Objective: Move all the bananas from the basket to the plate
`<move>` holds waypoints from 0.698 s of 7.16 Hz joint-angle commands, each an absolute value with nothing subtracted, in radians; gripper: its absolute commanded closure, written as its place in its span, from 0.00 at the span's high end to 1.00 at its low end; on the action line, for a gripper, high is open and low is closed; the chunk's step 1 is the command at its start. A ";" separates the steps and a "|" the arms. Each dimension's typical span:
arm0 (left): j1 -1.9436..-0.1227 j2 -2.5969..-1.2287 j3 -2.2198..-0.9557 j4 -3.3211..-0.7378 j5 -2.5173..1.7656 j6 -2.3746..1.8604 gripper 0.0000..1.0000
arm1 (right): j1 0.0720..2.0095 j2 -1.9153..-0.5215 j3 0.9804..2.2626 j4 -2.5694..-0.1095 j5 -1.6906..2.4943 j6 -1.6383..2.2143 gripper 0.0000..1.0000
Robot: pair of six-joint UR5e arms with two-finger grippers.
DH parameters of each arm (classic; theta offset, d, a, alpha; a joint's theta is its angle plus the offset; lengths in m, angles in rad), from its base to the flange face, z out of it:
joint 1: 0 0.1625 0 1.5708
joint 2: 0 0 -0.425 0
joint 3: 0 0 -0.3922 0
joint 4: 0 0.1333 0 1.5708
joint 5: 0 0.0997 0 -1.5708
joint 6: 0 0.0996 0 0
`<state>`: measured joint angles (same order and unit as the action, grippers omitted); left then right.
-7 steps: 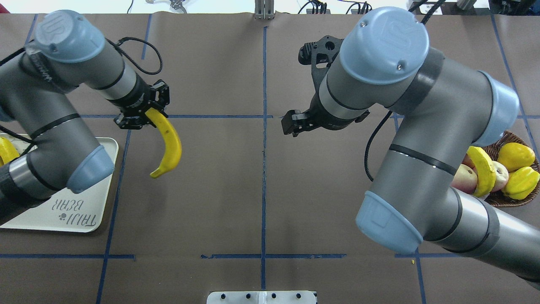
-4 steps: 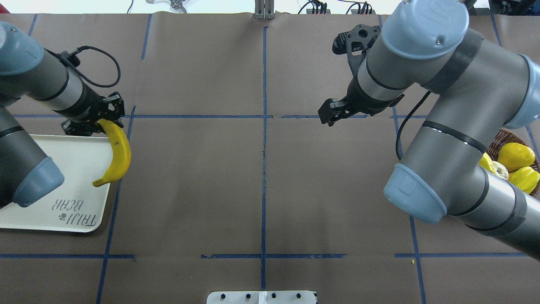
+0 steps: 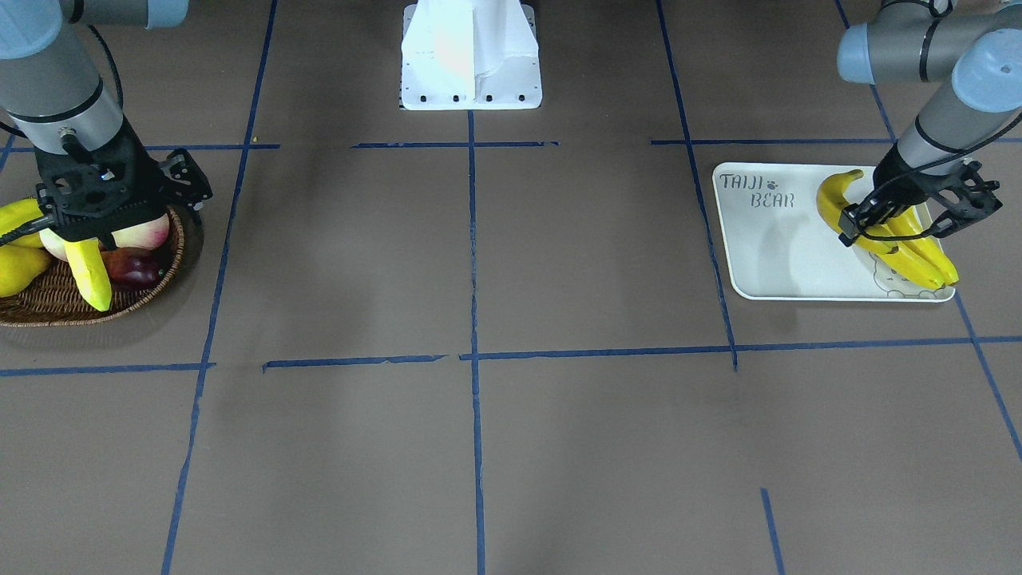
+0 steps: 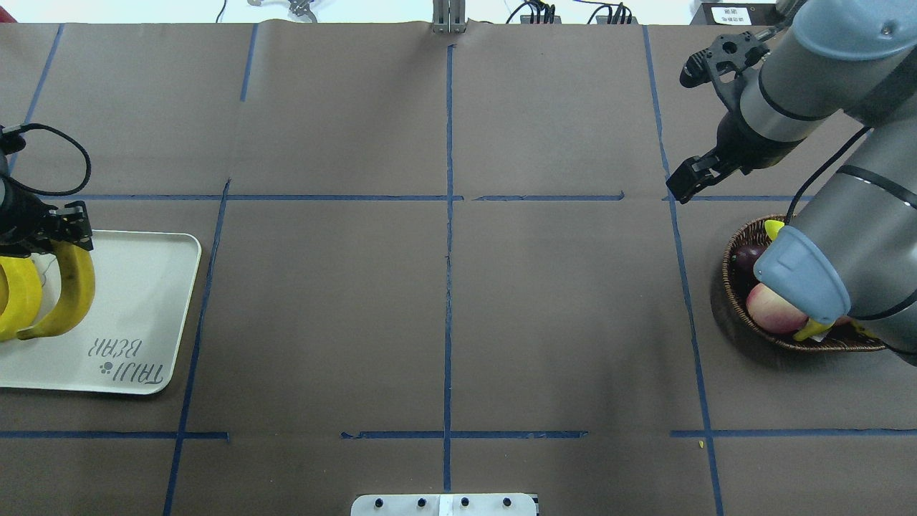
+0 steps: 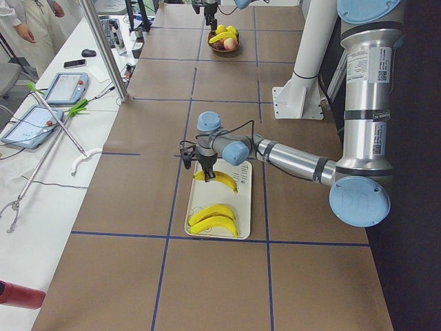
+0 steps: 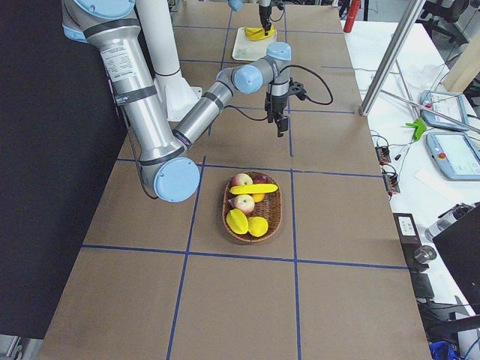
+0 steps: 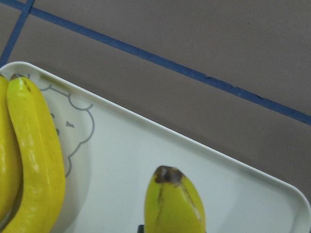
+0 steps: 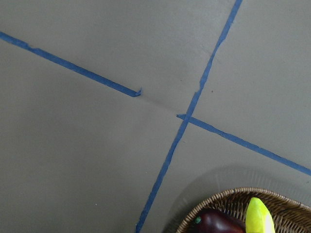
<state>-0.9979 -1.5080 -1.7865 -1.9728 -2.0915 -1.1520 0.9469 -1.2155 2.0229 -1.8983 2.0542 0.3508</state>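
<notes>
I've got the left gripper (image 4: 61,233) clamped on a banana (image 4: 75,287) low over the plate (image 4: 143,287), beside two bananas (image 4: 14,301) so it lands parallel; right gripper (image 4: 688,185), open and empty, nears the basket (image 3: 48,307) with the last banana (image 3: 88,275) in it.

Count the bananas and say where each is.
4 bananas: two side by side on the plate, a third in the left gripper over it, the fourth in the basket; none seems hidden.
</notes>
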 commanded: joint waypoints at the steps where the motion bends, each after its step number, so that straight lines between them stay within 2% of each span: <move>1: -1.043 -1.499 -1.698 -2.080 -2.091 -1.123 0.99 | 0.957 -1.239 2.025 -1.898 2.065 0.330 1.00; 3: -1.113 -1.502 -1.732 -2.068 -2.203 -1.120 1.00 | 0.957 -1.244 2.028 -1.896 2.065 0.330 1.00; 5: -1.198 -1.509 -1.791 -2.056 -2.342 -1.103 1.00 | 0.957 -1.320 2.075 -1.873 2.063 0.337 1.00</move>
